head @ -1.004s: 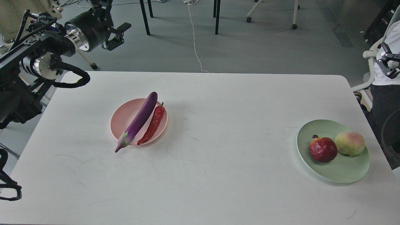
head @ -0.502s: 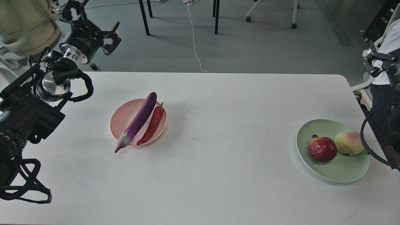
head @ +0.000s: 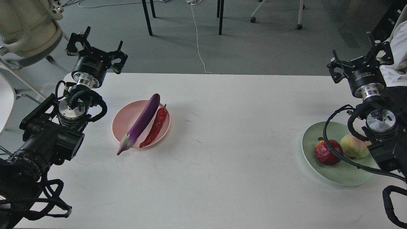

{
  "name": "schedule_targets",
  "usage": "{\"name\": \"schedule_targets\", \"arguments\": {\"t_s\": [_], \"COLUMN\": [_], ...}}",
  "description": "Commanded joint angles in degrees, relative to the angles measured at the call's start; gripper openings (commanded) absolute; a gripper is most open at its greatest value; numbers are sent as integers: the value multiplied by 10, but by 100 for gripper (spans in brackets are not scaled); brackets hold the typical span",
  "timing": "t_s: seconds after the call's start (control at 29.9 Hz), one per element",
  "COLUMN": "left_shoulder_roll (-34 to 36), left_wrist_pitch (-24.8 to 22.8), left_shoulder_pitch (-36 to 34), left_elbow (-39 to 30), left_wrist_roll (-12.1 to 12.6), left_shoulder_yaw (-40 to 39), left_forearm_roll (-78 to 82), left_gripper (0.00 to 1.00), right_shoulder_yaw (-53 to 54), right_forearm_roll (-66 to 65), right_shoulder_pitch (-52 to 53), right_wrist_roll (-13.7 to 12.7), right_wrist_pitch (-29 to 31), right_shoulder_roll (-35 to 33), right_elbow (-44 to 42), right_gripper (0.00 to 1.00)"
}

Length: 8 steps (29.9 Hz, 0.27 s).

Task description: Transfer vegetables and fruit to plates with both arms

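The eggplant (head: 142,121) lies diagonally across the pink plate (head: 125,120), left of centre on the white table (head: 222,178). Its dark tip reaches past the plate's far rim; its green-white calyx end overhangs the near rim and points toward the table. The red chili pepper (head: 155,128) lies just beside the eggplant on its right, roughly parallel, green stem toward the far side. Whether the two touch along their length cannot be told.

The pale green plate (head: 334,176) sits near the table's right edge, well apart from the pink plate. On it rest the pomegranate (head: 327,152) and, just beside it to the right, the peach (head: 353,147). A black cable from the right arm crosses in front of the pomegranate, and the arm's wrist hides part of the peach and the plate's right rim.

The left gripper (head: 95,52) is held up over the table's far left corner, far and left of the pink plate, fingers spread apart and holding nothing. The right gripper (head: 361,62) is up beyond the table's far right corner, far of the green plate, its fingers likewise spread and empty. Neither gripper touches any item.

Beyond the table lies a grey floor (head: 254,47), with black chair legs (head: 148,16) and a white cord (head: 197,38) trailing toward the table's far edge.
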Motion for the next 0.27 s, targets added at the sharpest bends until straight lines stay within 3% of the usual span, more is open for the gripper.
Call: {"name": "schedule_targets", "arguments": {"t_s": [0.0, 0.23], "left_shoulder_roll": [1, 1], "left_wrist_pitch": [0, 0], "left_shoulder_pitch": [7, 19], "left_elbow": [-1, -2], "left_wrist_roll": [0, -1], "left_shoulder_yaw": [1, 6], "left_forearm_roll": [2, 2], "left_gripper": [98, 98], "right_shoulder_yaw": [-8, -27], "right_forearm_roll": [-2, -2], "right_shoulder_pitch": [-2, -2], "right_wrist_roll": [0, 1], "right_wrist_pitch": [0, 0], "right_shoulder_roll": [6, 2], "right_elbow": [0, -1], "right_gripper": [99, 99]}}
